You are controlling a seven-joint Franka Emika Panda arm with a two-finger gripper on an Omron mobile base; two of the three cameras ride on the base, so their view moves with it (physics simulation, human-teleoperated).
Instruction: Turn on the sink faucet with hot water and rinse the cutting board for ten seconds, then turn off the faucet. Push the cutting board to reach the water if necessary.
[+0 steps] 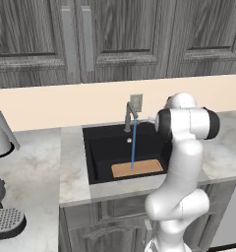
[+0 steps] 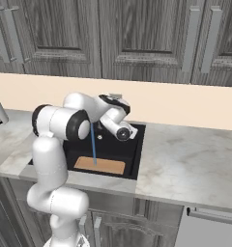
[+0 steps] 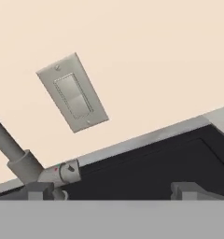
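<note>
Gripper (image 3: 114,190): jaws wide apart, nothing held, parked by the faucet (image 3: 37,170) base, facing the wall switch plate (image 3: 73,92). Water (image 1: 133,143) runs and lands on the board (image 1: 137,168), which lies flat at the front of the sink (image 1: 98,147). Risks: you close the lever late or early and miss the rinse time; you catch the spout instead of the handle; a stray nudge slides the board off the stream.

**Board under the stream, tap ahead of the gripper**

The gripper (image 3: 114,189) sits above the sink (image 1: 98,147), just beside the faucet (image 1: 129,117). Below it, the cutting board (image 1: 138,168) lies in the basin, water (image 1: 133,145) landing on it. A wall switch plate (image 3: 73,92) is ahead.
</note>
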